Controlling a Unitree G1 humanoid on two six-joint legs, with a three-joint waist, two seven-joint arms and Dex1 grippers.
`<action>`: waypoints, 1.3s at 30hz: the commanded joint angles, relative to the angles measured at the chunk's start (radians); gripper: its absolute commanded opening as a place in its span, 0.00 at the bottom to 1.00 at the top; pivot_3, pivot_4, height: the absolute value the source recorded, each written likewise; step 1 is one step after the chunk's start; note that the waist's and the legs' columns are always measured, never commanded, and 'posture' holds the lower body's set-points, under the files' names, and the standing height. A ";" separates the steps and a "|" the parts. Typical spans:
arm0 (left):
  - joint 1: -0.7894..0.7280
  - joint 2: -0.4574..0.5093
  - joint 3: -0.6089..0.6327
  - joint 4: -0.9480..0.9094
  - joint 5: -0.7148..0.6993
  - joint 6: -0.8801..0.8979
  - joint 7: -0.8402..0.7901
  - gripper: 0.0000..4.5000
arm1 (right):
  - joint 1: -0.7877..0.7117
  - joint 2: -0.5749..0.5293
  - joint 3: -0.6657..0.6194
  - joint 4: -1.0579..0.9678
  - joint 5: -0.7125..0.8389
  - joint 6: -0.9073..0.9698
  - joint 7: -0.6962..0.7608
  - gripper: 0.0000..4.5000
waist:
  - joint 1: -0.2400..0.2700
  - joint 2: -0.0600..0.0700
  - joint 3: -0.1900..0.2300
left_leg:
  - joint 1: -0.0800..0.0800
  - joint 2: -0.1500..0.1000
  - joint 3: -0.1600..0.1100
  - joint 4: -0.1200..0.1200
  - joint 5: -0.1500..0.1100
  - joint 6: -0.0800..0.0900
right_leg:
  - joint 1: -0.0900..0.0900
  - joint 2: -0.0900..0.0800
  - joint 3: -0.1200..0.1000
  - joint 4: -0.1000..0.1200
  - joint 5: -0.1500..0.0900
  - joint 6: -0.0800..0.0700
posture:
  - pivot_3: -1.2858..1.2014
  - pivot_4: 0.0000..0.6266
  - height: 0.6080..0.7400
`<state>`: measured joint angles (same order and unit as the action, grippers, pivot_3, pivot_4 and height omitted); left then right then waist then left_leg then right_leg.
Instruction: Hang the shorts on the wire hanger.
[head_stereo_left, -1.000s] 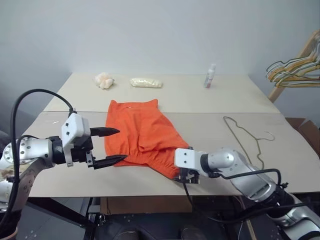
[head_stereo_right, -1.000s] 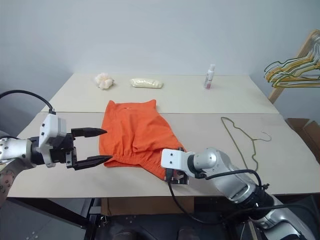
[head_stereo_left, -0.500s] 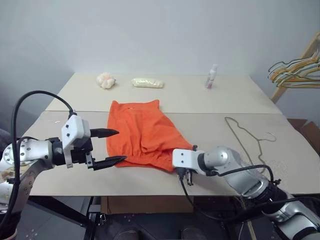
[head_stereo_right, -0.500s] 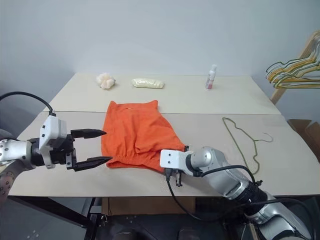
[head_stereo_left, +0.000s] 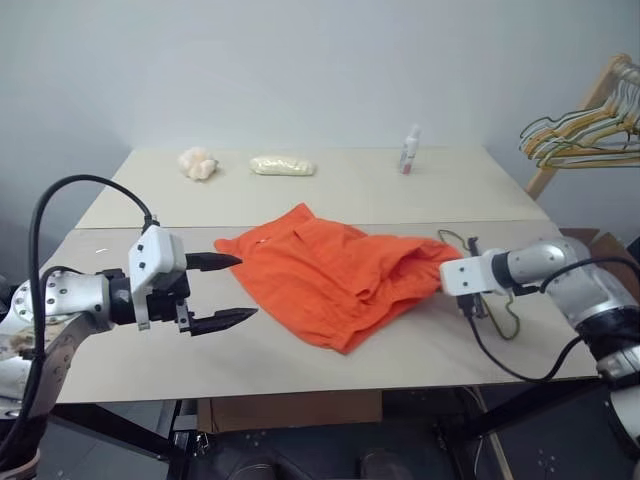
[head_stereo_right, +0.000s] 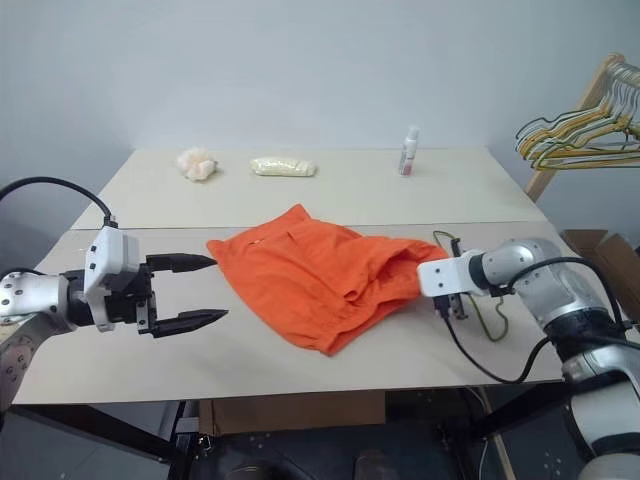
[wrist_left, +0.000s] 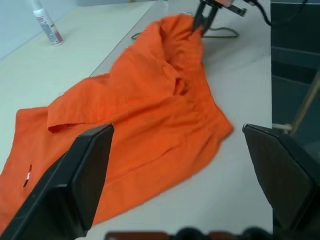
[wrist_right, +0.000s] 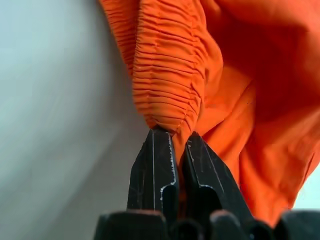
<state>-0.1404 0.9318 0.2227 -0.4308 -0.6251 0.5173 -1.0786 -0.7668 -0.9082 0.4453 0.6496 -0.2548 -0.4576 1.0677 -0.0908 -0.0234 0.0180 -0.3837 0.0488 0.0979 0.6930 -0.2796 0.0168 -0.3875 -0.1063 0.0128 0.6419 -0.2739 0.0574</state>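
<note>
The bright orange cloth shorts (head_stereo_left: 340, 275) lie crumpled across the middle of the pale worktop (head_stereo_left: 330, 190), and one end of their gathered elastic waistband is pinched in the right end effector (wrist_right: 172, 150), whose two black fingers are pressed together on a fold of cloth. In the head views that end effector's fingertips are hidden behind its white housing and the bunched cloth, so the pinch reads clearly only from the right wrist view. The held end is pulled toward the robot's right and lifted slightly off the worktop, while the rest of the shorts trails flat toward the left. The thin dark wire hanger (head_stereo_right: 490, 315) lies on the worktop just behind and beside the right end effector; much of its triangle is covered by the arm and the shorts, and its hook is hard to make out. The left end effector (head_stereo_left: 225, 292) hovers above the worktop near the shorts' left edge, its fingers spread wide and holding nothing. At the far edge sit a small white bottle (head_stereo_left: 408, 150), a pale packet (head_stereo_left: 282, 166) and a crumpled whitish lump (head_stereo_left: 197, 162). Coloured hangers on a wooden rack (head_stereo_left: 585, 140) are cut off at the right
</note>
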 joint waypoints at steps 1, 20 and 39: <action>-0.022 -0.001 0.005 0.000 0.004 -0.029 -0.005 1.00 | -0.040 0.022 -0.018 0.077 -0.003 -0.084 0.029 0.19 | -0.007 0.000 0.000 | 0.000 0.000 0.000 0.000 0.000 0.000 | 0.000 0.000 0.000 0.000 0.000 0.000 | 0.49 0.00 1.00; -0.061 0.006 -0.036 0.042 0.010 -0.043 -0.058 1.00 | 0.361 0.024 -0.212 -1.081 0.438 0.965 0.018 0.99 | -0.003 0.004 0.000 | 0.003 0.001 -0.006 0.000 -0.001 0.001 | 0.001 0.001 0.001 0.004 0.000 0.000 | 0.47 0.00 1.00; -0.046 0.006 -0.031 0.026 0.025 -0.031 -0.065 1.00 | 0.045 0.359 0.478 -1.164 0.112 1.785 -0.417 0.91 | -0.009 0.004 0.000 | -0.002 0.001 -0.006 0.001 -0.001 0.001 | -0.003 0.001 -0.001 0.004 0.000 -0.001 | 0.48 0.01 1.00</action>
<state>-0.1833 0.9336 0.1749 -0.3806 -0.5925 0.4955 -1.1485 -0.6968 -0.5615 0.9054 -0.5169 -0.1253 1.3020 0.6825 -0.0994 -0.0193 0.0176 -0.3859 0.0495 0.0918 0.6941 -0.2804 0.0174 -0.3904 -0.1057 0.0119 0.6456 -0.2744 0.0568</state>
